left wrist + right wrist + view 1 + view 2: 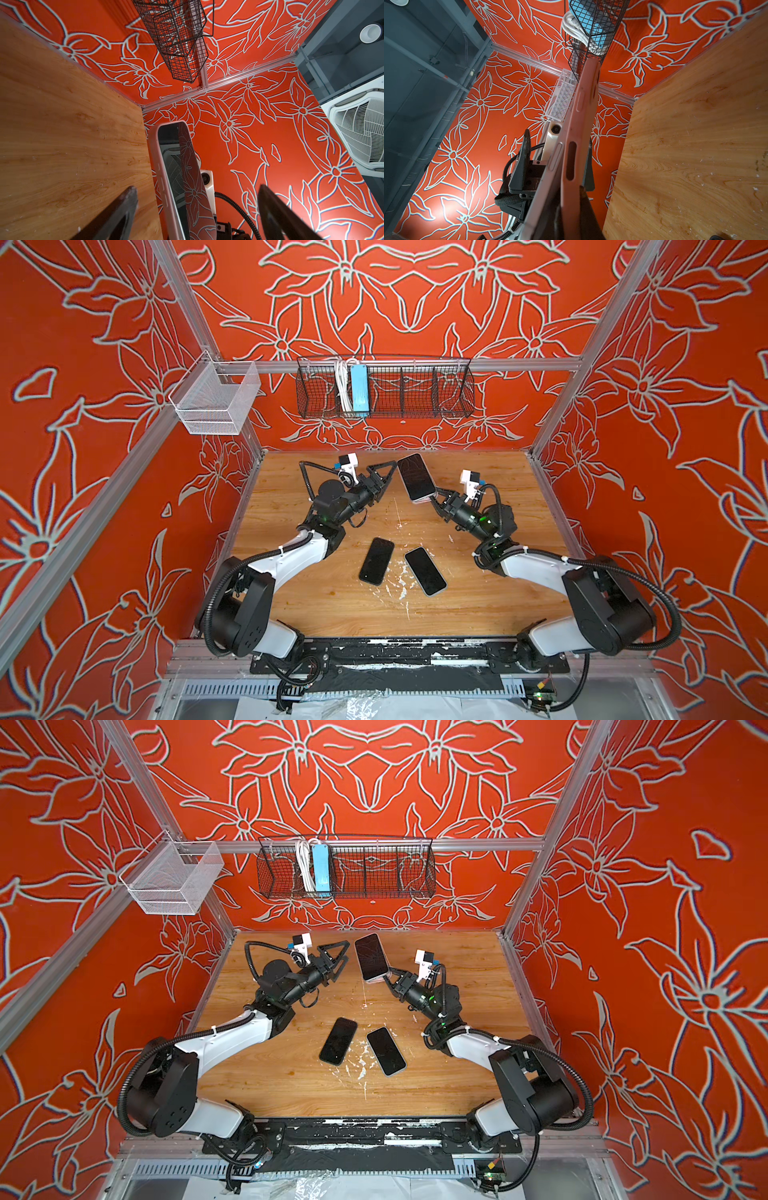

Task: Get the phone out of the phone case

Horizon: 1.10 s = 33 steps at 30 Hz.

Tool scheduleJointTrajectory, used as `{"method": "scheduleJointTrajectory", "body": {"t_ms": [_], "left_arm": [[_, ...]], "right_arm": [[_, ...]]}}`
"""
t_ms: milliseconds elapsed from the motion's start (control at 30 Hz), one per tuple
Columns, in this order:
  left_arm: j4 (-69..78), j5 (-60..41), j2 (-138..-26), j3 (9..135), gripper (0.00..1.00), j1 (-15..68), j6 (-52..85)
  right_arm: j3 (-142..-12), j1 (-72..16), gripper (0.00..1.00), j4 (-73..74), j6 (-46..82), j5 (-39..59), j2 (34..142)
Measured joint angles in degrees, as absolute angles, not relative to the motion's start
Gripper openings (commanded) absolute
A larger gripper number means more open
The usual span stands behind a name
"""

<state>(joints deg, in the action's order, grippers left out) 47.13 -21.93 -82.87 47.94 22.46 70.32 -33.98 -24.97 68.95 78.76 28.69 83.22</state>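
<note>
Right pincer [432, 497] clamps one cased phone [415, 477]; left pincer [388, 479] gapes (two phones [377, 561] [425, 571] lie flat).

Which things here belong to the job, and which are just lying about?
Job: phone in pink case; right end effector gripping it; open left end effector.
Lying about: black phone; light-edged phone; power strip in wire basket; white mesh basket.
</note>
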Motion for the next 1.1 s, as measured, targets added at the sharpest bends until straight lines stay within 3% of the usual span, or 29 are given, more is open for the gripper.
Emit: {"method": "scheduleJointTrajectory", "body": {"t_ms": [200, 533, 1100], "left_arm": [[38.0, -20.2, -76.6, 47.8, 0.99, 23.9, 71.1], [22.2, -16.3, -63.7, 47.5, 0.97, 30.4, 79.2], [24.1, -14.9, -71.8, 47.4, 0.97, 34.6, 90.9]], "right_arm": [[-34.0, -24.9, 0.0, 69.7, 78.7, 28.4, 84.2], [-34.2, -24.9, 0.0, 70.6, 78.1, 27.4, 88.9], [-35.3, -24.8, 0.0, 71.5, 76.7, 27.4, 89.8]]}}
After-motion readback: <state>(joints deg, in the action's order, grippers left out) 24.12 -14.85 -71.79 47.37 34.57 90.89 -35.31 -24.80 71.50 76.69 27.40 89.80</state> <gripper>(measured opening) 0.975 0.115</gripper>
